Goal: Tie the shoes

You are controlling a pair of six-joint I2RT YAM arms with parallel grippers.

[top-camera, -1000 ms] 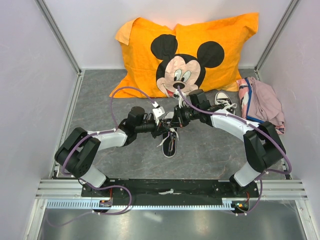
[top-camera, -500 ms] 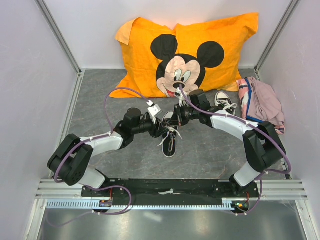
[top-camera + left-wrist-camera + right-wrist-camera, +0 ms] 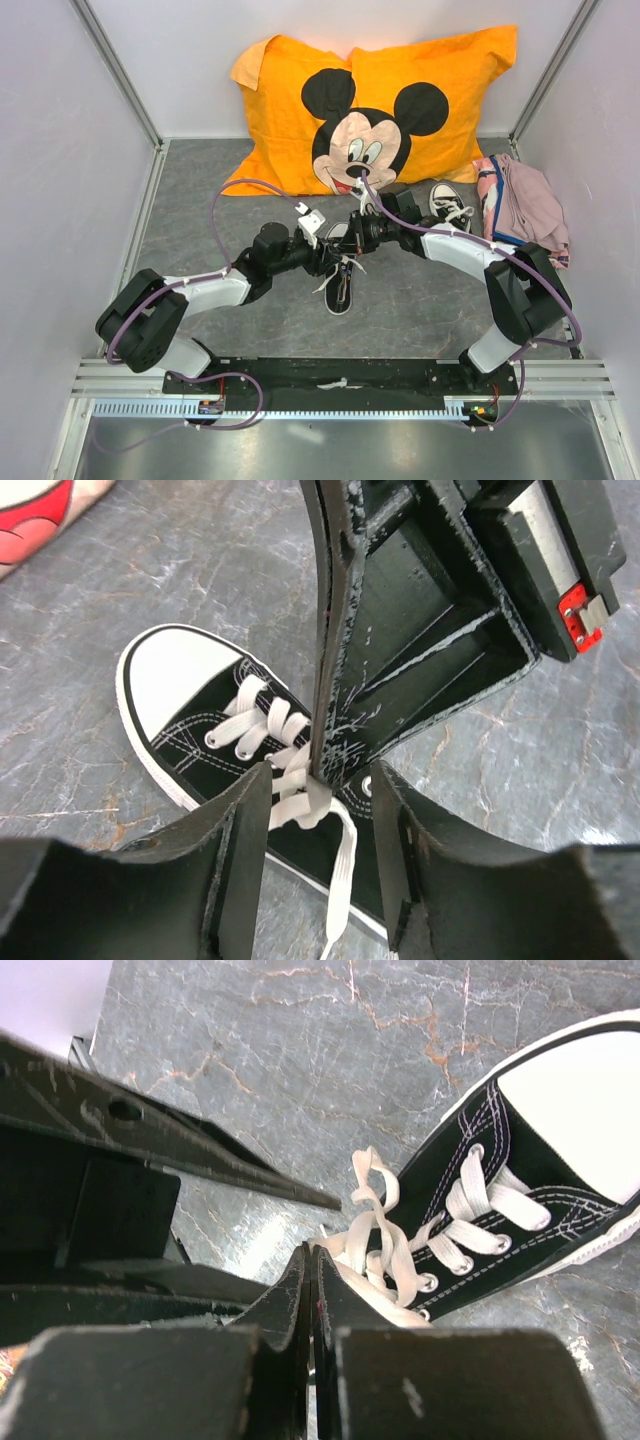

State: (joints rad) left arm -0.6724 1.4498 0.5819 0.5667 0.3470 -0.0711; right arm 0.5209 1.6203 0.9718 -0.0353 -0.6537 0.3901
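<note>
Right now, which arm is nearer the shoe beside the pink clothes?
Right. The right arm passes close beside that shoe; the left arm is farther left, at the other shoe.

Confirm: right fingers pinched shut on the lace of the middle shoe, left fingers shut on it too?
Wrong on the left: the left wrist view shows the left fingers open, straddling the lace unclamped. As stated, the right fingers are pinched shut on the lace of the middle shoe.

Pale lilac walls enclose a grey marbled floor; an orange Mickey Mouse cushion leans against the back wall.
</note>
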